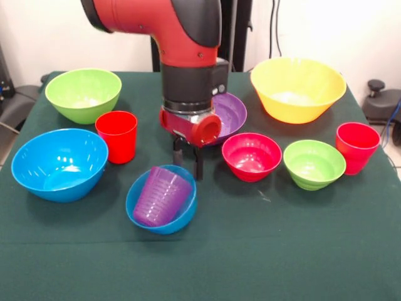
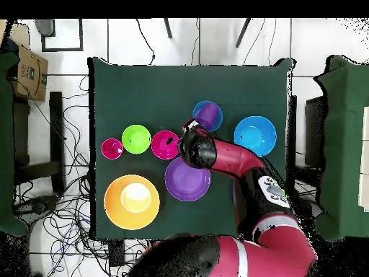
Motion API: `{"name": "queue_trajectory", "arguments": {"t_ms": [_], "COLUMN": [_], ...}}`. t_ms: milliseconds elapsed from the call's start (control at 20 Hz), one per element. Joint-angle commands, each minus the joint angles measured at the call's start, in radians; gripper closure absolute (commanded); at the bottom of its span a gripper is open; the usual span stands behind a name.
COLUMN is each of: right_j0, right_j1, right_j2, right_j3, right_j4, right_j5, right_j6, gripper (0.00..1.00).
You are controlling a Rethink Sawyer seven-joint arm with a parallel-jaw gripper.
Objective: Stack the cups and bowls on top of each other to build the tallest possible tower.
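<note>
Purple cup (image 1: pixel 163 195) lies tipped inside small blue bowl (image 1: pixel 161 199), near desk (image 1: pixel 263 251) front edge; long axis slants, mouth up toward the robot, base toward the camera. End effector (image 1: pixel 188 158) just behind the bowl, fingers spread, empty. Both red cups upright.

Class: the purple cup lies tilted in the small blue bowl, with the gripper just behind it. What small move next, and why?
Probably lift the gripper straight up: its open fingers hold nothing and stand behind the purple cup, which leans in the small blue bowl.
</note>
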Motion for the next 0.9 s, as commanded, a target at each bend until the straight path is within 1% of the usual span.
{"name": "queue_trajectory", "arguments": {"t_ms": [50, 200, 550, 900], "right_j0": [-0.036, -0.038, -0.029, -0.011], "right_j1": [-0.098, -0.112, -0.106, -0.078], "right_j2": [0.134, 0.141, 0.141, 0.129], "right_j3": [0.053, 0.055, 0.061, 0.055], "right_j4": [0.042, 0.055, 0.071, 0.071], "right_j5": [0.126, 0.147, 0.121, 0.080], "right_j6": [0.059, 0.060, 0.069, 0.082], "gripper": [0.00, 0.00, 0.00, 0.00]}}
